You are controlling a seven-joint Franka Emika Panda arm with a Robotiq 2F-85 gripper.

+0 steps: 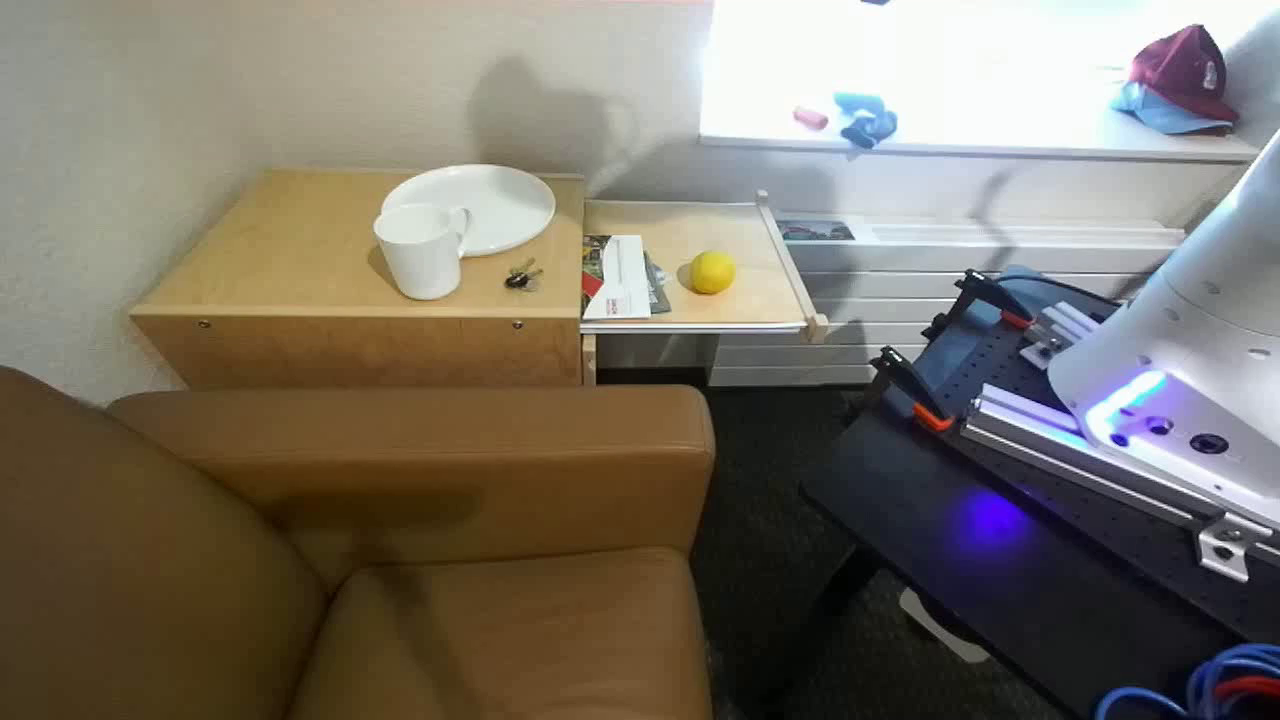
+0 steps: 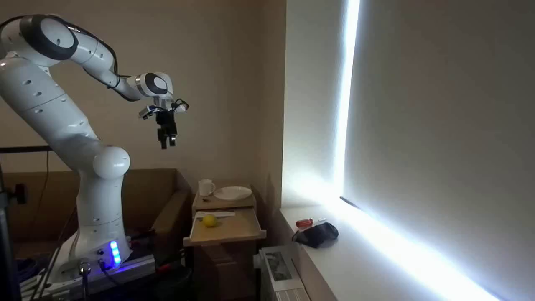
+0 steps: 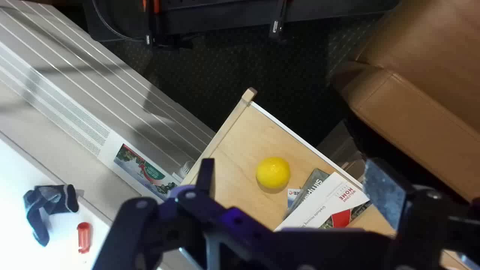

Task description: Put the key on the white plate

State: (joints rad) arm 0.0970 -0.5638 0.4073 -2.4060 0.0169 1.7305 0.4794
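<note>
In an exterior view, the key [image 1: 521, 277] lies right of the cup [image 1: 422, 255]; likely light, stiff, slippery: pinch its dark end. In an exterior view, your gripper [image 2: 167, 143] hangs high. The wrist view shows it spread, empty.

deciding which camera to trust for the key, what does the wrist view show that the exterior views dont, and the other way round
Only the wrist view: readable lettering on the leaflets, such as the word HOME.

Only the exterior views: the white plate, the white cup and, near them, the small dark key, all three in both exterior views; none can be made out from the wrist.

Shared: the yellow ball, the leaflets and the pull-out shelf beneath them.
</note>
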